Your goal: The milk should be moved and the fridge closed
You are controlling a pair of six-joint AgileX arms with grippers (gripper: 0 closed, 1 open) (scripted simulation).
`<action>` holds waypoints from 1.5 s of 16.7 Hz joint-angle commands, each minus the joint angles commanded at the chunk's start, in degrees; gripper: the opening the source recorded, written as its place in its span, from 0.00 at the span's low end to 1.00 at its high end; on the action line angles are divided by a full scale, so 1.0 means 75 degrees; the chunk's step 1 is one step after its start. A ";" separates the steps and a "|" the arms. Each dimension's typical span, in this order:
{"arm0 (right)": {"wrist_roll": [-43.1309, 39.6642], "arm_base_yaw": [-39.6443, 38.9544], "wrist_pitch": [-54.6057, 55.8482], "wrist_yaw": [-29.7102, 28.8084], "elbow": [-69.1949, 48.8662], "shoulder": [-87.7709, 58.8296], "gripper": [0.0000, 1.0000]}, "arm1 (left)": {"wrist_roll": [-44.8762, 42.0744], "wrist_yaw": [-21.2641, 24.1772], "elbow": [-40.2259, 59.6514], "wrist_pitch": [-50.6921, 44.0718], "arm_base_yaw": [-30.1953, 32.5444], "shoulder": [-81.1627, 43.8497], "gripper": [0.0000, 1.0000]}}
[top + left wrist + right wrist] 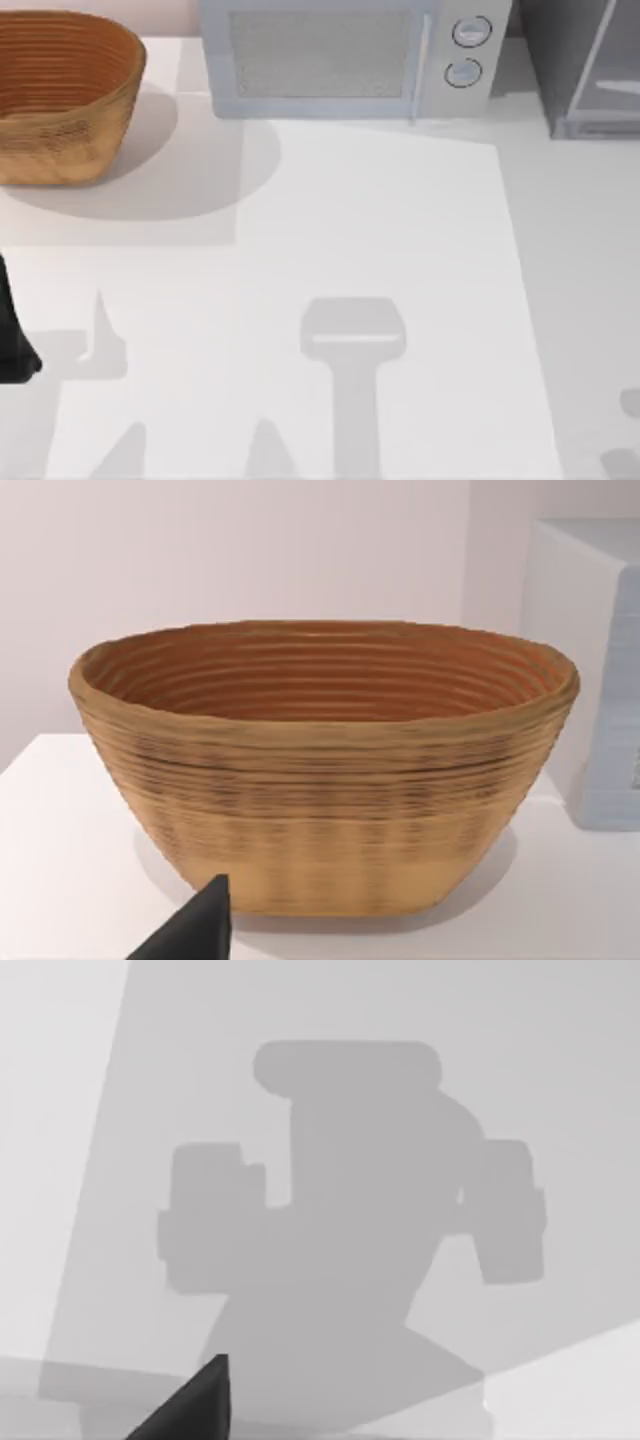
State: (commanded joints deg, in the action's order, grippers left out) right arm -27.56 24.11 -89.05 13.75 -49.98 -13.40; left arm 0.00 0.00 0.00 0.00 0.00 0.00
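Note:
The milk is out of view. The fridge (585, 70), a grey metallic cabinet with a pale panel, stands at the table's back right corner and is cut off by the picture's edge, so I cannot tell how its door stands. My left arm (12, 335) is a dark shape at the left edge of the table. A dark tip of the left gripper (195, 928) points at the basket. A dark tip of the right gripper (195, 1405) hangs over bare white table, where an arm casts a shadow.
A woven brown basket (60, 95) sits at the back left, and its inside (330, 675) looks bare. A light grey microwave (345, 55) with two round knobs stands at the back centre. The white table (380, 230) lies flat in front of them.

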 joint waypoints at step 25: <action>-1.1907 1.0583 0.0596 0.5389 -0.3496 -1.2090 1.00 | 0.0000 0.0000 0.0000 0.0000 0.0000 0.0000 1.00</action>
State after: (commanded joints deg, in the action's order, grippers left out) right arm -116.86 103.48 -84.58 54.17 -76.21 -104.07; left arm 0.00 0.00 0.00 0.00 0.00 0.00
